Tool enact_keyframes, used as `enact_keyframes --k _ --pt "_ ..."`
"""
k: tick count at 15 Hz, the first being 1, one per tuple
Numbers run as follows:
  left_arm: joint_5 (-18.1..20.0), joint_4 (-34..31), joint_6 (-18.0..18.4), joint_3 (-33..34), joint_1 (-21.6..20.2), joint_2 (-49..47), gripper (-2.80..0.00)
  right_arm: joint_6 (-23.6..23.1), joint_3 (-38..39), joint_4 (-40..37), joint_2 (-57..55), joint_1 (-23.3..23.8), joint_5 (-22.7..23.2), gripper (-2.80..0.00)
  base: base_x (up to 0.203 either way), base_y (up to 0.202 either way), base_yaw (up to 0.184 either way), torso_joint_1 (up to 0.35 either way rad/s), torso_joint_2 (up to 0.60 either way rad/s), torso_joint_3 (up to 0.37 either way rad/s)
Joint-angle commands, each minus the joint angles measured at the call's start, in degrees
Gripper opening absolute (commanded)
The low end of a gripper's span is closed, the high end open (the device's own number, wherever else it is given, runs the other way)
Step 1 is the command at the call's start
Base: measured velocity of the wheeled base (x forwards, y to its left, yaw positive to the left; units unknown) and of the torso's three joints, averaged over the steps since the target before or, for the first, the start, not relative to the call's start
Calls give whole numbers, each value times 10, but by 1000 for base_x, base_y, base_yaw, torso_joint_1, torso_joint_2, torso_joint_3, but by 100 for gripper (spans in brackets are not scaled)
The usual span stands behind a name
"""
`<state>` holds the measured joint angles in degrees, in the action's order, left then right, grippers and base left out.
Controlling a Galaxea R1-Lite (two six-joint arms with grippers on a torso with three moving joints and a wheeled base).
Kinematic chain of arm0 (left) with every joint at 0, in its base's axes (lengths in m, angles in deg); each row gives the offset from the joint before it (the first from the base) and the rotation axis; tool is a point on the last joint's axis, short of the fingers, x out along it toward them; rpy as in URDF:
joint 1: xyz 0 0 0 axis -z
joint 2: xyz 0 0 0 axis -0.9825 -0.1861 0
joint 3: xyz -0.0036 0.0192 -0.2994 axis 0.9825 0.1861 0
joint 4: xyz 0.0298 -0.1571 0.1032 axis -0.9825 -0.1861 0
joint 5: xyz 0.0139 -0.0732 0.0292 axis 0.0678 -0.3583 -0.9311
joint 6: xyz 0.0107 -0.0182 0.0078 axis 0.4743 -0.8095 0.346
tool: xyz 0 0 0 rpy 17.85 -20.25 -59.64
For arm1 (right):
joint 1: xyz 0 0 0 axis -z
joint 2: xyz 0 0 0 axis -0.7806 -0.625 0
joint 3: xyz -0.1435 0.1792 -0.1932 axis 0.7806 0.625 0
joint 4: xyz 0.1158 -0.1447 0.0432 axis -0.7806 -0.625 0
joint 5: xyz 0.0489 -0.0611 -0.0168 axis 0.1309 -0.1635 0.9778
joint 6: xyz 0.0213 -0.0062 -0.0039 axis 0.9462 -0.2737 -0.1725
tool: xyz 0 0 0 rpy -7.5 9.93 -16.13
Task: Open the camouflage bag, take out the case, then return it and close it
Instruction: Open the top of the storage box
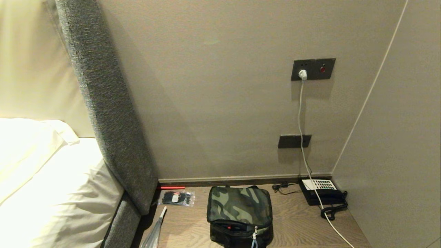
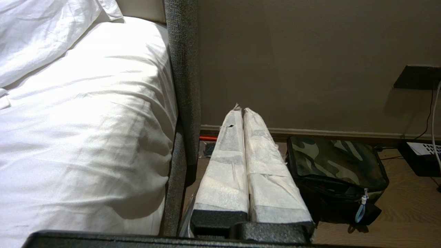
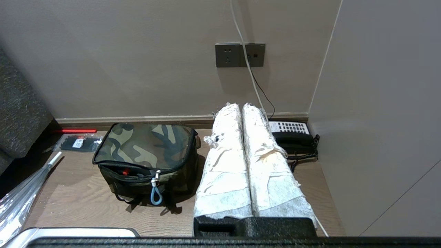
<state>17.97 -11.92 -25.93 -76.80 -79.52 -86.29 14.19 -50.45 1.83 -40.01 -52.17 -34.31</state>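
Two pale walls meet in a corner behind a wood-grain bench (image 1: 296, 224), which sits beside a bed (image 1: 51, 193) with white sheets and a grey fabric headboard (image 1: 103, 113). On the bench the camouflage bag (image 1: 240, 214) stands near the front edge, lid down, its zip pull with a blue loop (image 3: 156, 195) hanging at the front and a sliver of red showing in the gap under the lid. Toward the headboard lies a clear packet of black items (image 1: 176, 198), with a red stick (image 1: 171, 187) behind it by the skirting. In the far corner sits a black telephone (image 1: 322, 193) with a white keypad. A white cable (image 1: 301, 113) runs down from a dark wall socket plate (image 1: 313, 69). The left gripper (image 2: 243, 110) hangs over the gap between bed and bag, its white-wrapped fingers pressed together and holding nothing. The right gripper (image 3: 241, 105) hovers between bag and telephone, its fingers likewise pressed together and empty.
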Motion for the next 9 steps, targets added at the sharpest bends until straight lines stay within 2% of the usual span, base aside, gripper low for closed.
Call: enact_keyframes --k 1,9 --pt "0 0 0 2 0 1 -280 0 0 0 1 0 0 -280 0 0 0 0 0 0" --pt "0 0 1 2 0 1 -280 0 0 0 1 0 0 -280 0 0 0 0 0 0"
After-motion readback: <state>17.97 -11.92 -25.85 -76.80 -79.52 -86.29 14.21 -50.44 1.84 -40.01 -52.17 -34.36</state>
